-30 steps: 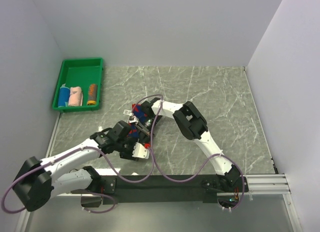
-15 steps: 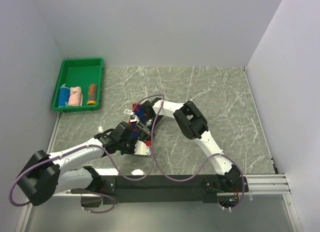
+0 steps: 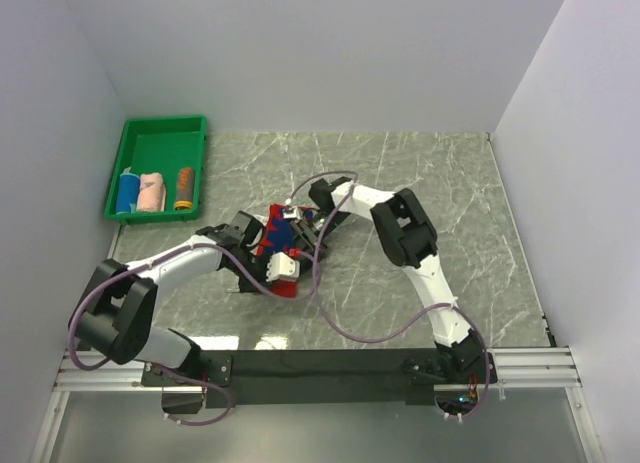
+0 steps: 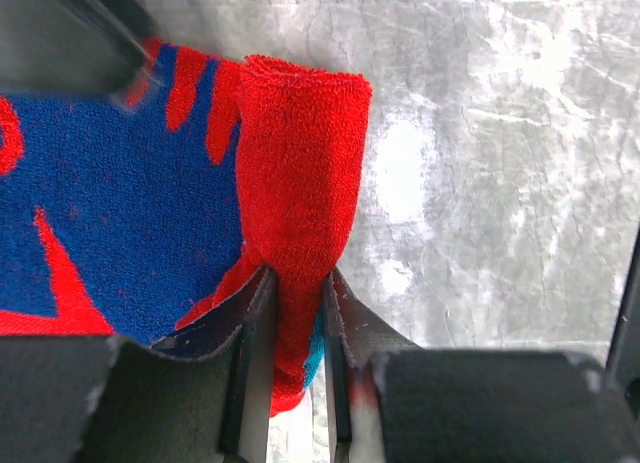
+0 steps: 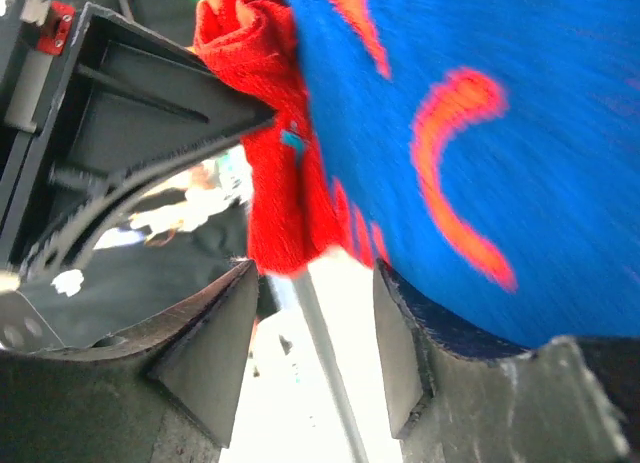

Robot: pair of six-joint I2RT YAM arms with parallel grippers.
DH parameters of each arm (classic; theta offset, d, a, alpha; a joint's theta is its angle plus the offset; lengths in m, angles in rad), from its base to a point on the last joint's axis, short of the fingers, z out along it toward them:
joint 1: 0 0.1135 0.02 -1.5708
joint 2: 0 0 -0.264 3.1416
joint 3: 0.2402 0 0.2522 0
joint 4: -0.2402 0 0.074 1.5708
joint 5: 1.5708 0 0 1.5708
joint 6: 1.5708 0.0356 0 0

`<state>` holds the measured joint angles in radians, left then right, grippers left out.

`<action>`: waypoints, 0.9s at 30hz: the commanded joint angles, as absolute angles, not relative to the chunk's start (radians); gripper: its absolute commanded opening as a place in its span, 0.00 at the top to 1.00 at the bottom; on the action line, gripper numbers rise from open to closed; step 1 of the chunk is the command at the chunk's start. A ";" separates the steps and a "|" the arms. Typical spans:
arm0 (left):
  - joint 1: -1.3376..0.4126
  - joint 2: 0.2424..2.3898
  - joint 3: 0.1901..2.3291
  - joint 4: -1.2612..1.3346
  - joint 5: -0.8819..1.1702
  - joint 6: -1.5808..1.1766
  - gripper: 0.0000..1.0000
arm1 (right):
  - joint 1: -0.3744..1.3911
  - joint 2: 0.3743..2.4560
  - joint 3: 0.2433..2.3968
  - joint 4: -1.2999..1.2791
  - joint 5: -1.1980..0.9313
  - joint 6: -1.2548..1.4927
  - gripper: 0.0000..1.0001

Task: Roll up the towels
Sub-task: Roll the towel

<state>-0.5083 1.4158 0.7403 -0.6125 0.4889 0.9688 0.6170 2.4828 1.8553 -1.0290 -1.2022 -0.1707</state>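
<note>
Red-and-blue towel point(image 4: 100, 203), pt folded: L end effector point(image 4: 295, 283) pinched folded edge, R end effector point(image 5: 315, 273) stood open alongside. Next turn wanted even tension.

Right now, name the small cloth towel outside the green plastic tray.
The red-and-blue patterned towel, pinched by the left gripper; the blue towel, pale pink towel and orange towel lie rolled in the tray.

A tray point(image 3: 150, 133) sits at the table's point(image 3: 440, 203) far left, with three rolled towels point(image 3: 153, 192) side by side in its near end. Another towel point(image 3: 272, 235) lies mid-table between the left gripper point(image 4: 297, 303) and the right gripper point(image 5: 315, 303).
</note>
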 commanded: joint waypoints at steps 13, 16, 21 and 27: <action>-0.364 1.761 0.940 -0.979 0.560 1.052 0.99 | 0.436 1.879 1.378 -0.522 -0.744 -0.003 0.39; -0.338 1.813 0.997 -1.015 0.584 1.072 0.99 | 0.410 1.821 1.315 -0.497 -0.660 -0.002 0.39; -0.296 1.957 1.109 -1.104 0.629 1.092 0.99 | 0.396 1.650 1.195 -0.437 -0.635 -0.028 0.40; -0.268 2.178 1.296 -1.209 0.627 1.078 0.99 | 0.511 1.588 1.170 -0.514 -0.565 -0.238 0.51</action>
<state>-0.2783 2.0495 1.2747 -1.2179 0.8093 1.0286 0.4438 1.6505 1.1755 -0.5102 -0.6167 -0.1047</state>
